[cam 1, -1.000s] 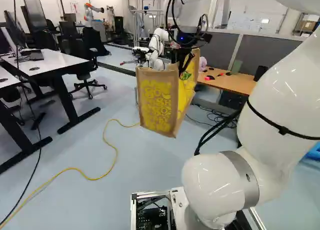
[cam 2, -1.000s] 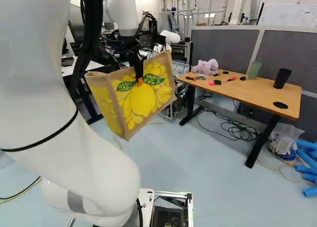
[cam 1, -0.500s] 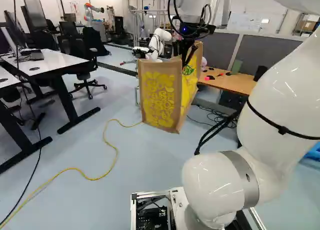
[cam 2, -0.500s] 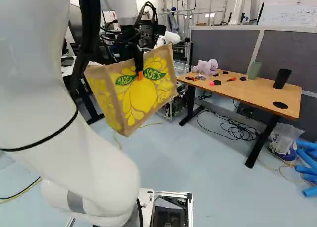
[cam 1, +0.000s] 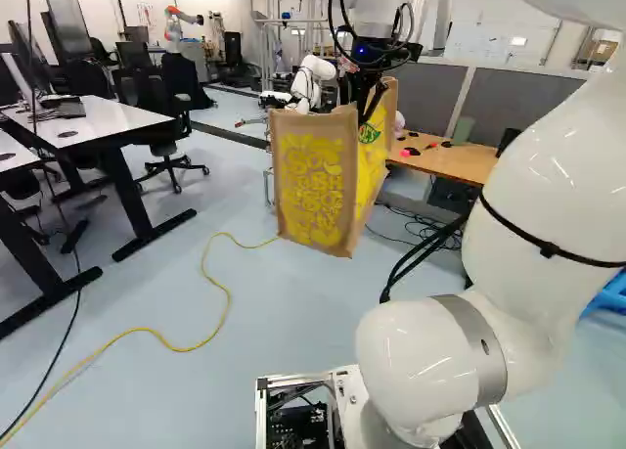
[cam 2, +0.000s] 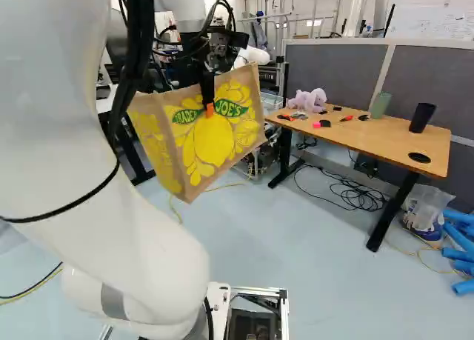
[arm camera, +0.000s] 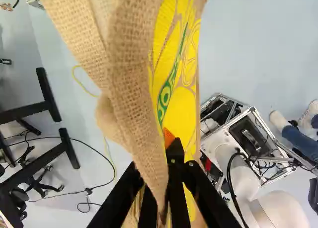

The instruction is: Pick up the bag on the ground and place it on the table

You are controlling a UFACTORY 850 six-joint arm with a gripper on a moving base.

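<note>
Fingers (arm camera: 175, 156) clamped on the rim of the bag (cam 2: 211, 144), table at its side

Both fingers of the gripper (cam 2: 209, 107) are closed with the upper wall of the bag pinched between them. One orange pad (arm camera: 169, 137) lies flat on the printed face; the other finger is mostly behind the cloth, so I judge its contact from how the bag hangs. From this pinch the body of the bag goes down below the fingers, and in the wrist view its wall and rim stretch far ahead of them. It hangs tilted: in the right base view its upper rim climbs toward the side of the wooden table (cam 2: 363, 144), and the opposite bottom corner is the lowest.

By my judgement the picking up is done and the bag is off the floor (cam 2: 296, 258), but the placing is not done. The table is to the right of the bag in the right base view, apart from it. So the next move should be sideways to the table, with the bottom of the bag kept higher than the table top; whether it is high enough already, I cannot tell. This low corner could catch the table edge. The plush toy (cam 2: 307, 100) is at the table end nearest to the bag and could be pushed, so the barer middle seems a safer place.
</note>
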